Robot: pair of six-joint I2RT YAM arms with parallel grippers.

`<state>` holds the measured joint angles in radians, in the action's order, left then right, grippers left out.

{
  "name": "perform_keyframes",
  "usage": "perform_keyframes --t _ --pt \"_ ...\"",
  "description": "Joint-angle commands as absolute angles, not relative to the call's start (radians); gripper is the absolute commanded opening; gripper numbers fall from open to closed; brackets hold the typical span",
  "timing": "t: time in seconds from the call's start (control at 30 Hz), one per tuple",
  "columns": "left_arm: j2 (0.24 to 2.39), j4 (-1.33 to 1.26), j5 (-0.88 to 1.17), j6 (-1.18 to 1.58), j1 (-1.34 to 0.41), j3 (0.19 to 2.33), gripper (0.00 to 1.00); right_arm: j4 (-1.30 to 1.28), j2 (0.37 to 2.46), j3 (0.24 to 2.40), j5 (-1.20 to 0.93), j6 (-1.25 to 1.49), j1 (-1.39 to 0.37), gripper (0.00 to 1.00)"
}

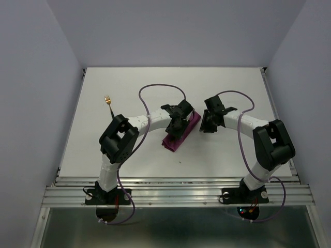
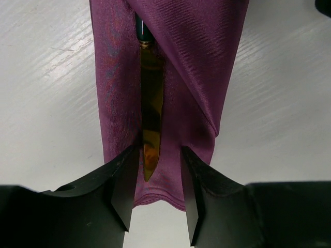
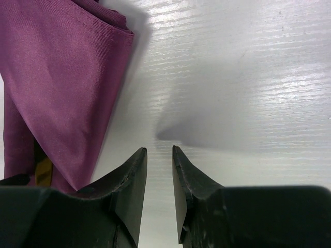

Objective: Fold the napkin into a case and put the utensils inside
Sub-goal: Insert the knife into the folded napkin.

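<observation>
The plum-purple napkin lies folded as a narrow case (image 1: 173, 140) at mid table. The knife's gold blade (image 2: 151, 113) rests along the case (image 2: 196, 62), and its dark handle end (image 2: 144, 32) is tucked under a diagonal fold. My left gripper (image 2: 159, 151) is open over the case's near end, one finger on each side of the blade tip, gripping nothing. My right gripper (image 3: 159, 150) hovers over bare table just right of the case (image 3: 62, 77), its jaws slightly apart and empty. The fork (image 1: 108, 100) lies alone at the far left.
The white table (image 1: 232, 88) is walled by grey panels at the back and both sides. Purple cables (image 1: 147, 93) loop off both arms above the table. Both grippers (image 1: 177, 121) (image 1: 208, 124) are close together near the case.
</observation>
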<state>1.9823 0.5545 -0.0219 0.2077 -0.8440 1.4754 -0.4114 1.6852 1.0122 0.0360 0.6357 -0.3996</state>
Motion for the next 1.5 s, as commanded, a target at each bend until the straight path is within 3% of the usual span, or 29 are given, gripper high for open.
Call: perform_keyframes --t 0.0,0.27,0.47,0.67,0.9,1.07,1.47 --pt "1.990 0.525 -0.017 0.164 -0.842 1.470 0.48 -0.403 1.641 0.999 0.060 0.646 -0.399 0.32" --pt "2.036 0.517 -0.041 0.146 -0.842 1.479 0.45 -0.403 1.634 0.991 0.064 0.650 -0.399 0.32" --pt "2.052 0.509 -0.038 0.143 -0.841 1.459 0.32 -0.403 1.638 0.988 0.066 0.650 -0.399 0.32" --pt "2.049 0.522 -0.052 0.135 -0.839 1.463 0.28 -0.403 1.641 0.992 0.066 0.650 -0.399 0.32" --pt "2.033 0.577 -0.101 0.114 -0.838 1.526 0.29 -0.407 1.641 0.999 0.066 0.646 -0.399 0.32" --pt "2.023 0.603 -0.097 0.104 -0.838 1.560 0.41 -0.416 1.637 1.008 0.063 0.644 -0.399 0.32" --pt "2.013 0.583 -0.069 0.118 -0.821 1.571 0.40 -0.425 1.615 1.022 0.057 0.643 -0.399 0.32"
